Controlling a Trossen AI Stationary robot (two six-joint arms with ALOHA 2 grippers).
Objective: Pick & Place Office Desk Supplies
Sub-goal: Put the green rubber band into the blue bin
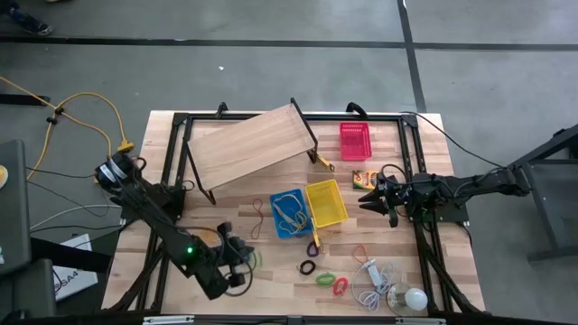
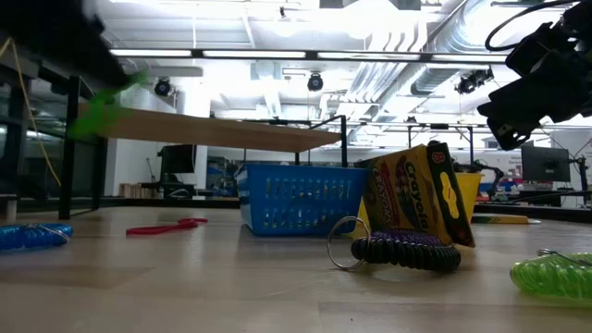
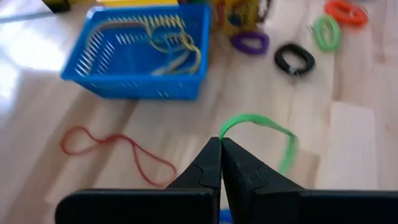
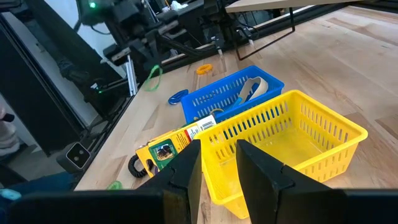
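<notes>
My left gripper (image 3: pixel 221 144) is above the table's near left part and is shut on a green rubber-band loop (image 3: pixel 267 127), which also shows in the right wrist view (image 4: pixel 153 78). A red rubber band (image 3: pixel 118 152) lies flat on the wood below it. Beyond stands the blue basket (image 1: pixel 289 214) with tan bands inside. The yellow basket (image 1: pixel 325 203) is beside the blue one, and the red basket (image 1: pixel 355 140) is farther back. The crayon box (image 2: pixel 421 199) leans against the yellow basket. My right gripper (image 4: pixel 217 163) waits open at the table's right, just right of the yellow basket. My left gripper pinches the green loop at one spot on its rim (image 3: pixel 222 132) between its two fingertips. The fingers slant downward toward the blue basket. The rest of the loop curves out ahead of the fingertips, lifted clear of the table.
Coiled loops lie near the front edge: purple (image 3: pixel 249 42), black (image 3: pixel 294 58), green (image 3: pixel 326 31) and red (image 3: pixel 345 11). A white bulb with cord (image 1: pixel 415 298) sits at the near right. A slanted wooden board on black legs (image 1: pixel 248 144) stands at the far left.
</notes>
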